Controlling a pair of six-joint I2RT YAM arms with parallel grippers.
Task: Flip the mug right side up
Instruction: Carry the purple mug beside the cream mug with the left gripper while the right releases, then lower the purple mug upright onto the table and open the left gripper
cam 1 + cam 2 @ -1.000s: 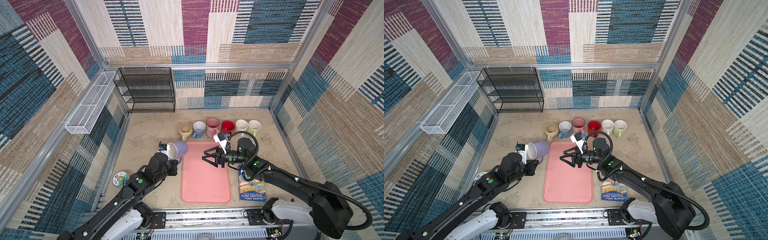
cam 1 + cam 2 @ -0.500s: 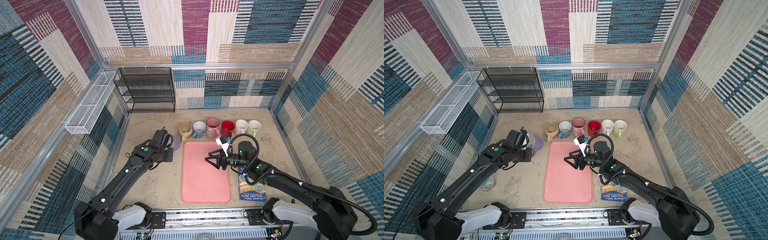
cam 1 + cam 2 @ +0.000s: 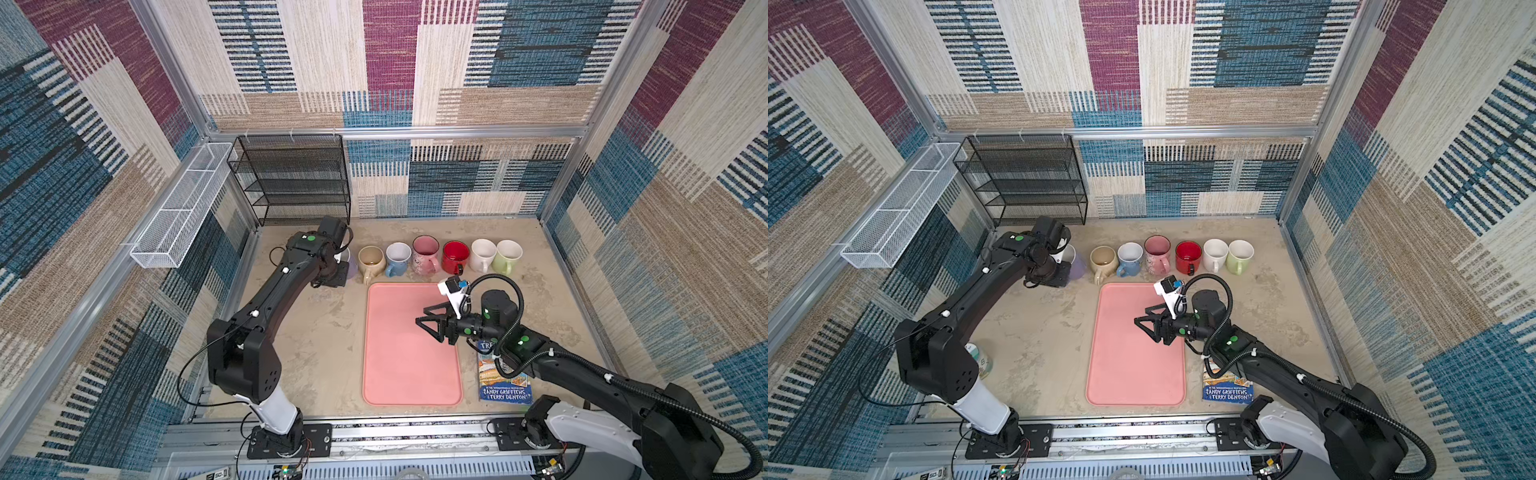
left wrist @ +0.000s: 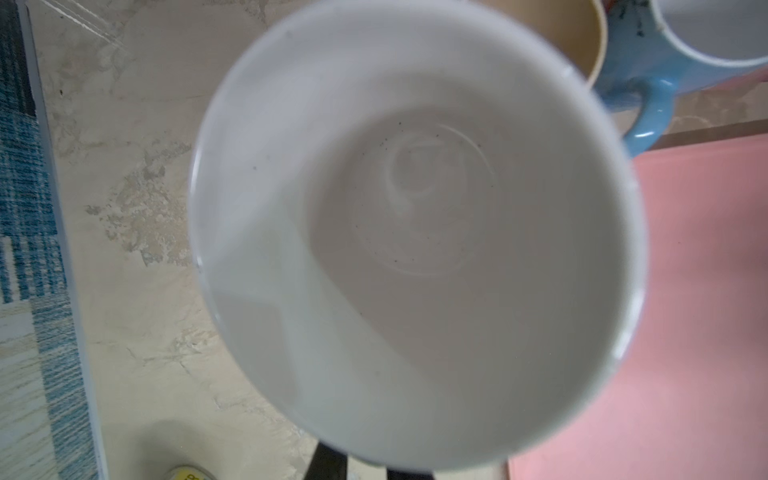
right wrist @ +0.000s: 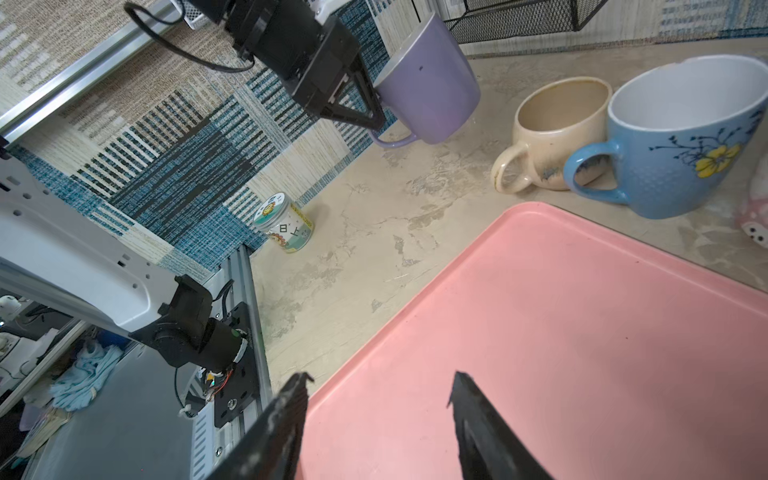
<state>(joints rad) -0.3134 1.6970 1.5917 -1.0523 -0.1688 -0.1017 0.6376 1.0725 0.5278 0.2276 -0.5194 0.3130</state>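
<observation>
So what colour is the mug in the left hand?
The mug is lilac purple outside and white inside; the right wrist view shows the outside best.

The purple mug (image 5: 432, 79) looks glossy ceramic, the pink tray (image 3: 411, 365) matt plastic, the tabletop (image 3: 324, 340) rough stone.

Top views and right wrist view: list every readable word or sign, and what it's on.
"ANDY GRIFFITHS", "TERRY DENTON": lower cover of the book.
"TRE": book's upper cover, the rest hidden behind the right arm.
"日上": label of the jar; its finer print is blurred.
Line above the authors' names: too small to read.
</observation>
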